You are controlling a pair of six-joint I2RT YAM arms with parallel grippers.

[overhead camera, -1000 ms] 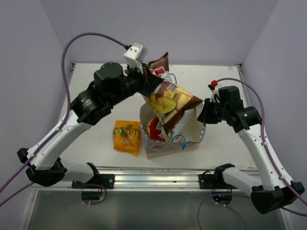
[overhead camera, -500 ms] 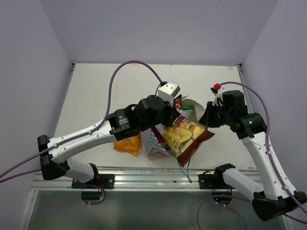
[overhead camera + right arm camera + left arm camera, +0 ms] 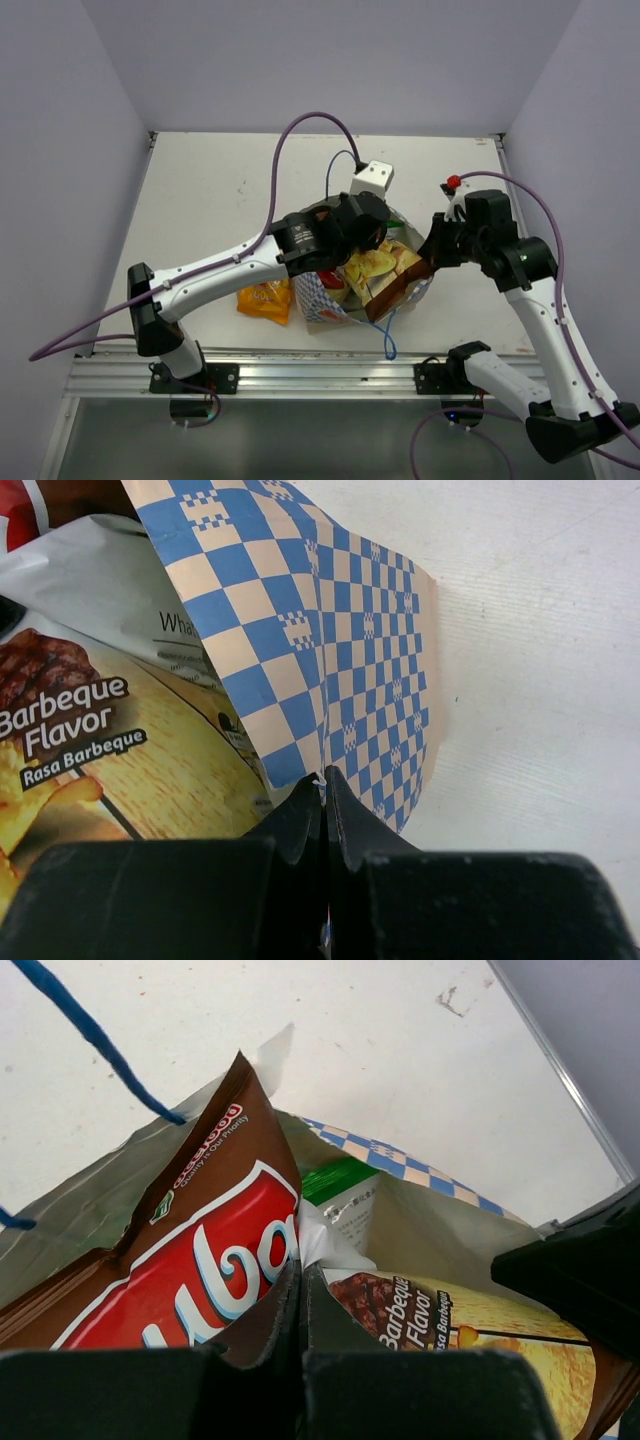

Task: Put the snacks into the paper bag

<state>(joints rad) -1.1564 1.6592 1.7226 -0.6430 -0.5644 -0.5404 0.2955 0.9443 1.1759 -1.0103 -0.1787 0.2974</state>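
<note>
brown packet (image 3: pixel 200 1260) edge in left pincer (image 3: pixel 302 1285), bag (image 3: pixel 330 660) rim apparently in right pincer (image 3: pixel 323 783)

We look down on a white table (image 3: pixel 200 200). The paper bag (image 3: pixel 316 297) stands on it, and the orange-yellow packet (image 3: pixel 262 298) lies flat just left of it.

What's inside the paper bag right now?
The brown barbecue chip packet sticks out of the paper bag, with a green-and-white packet deeper in. The brown packet covers the bag's bottom, so anything lower is hidden.
</note>
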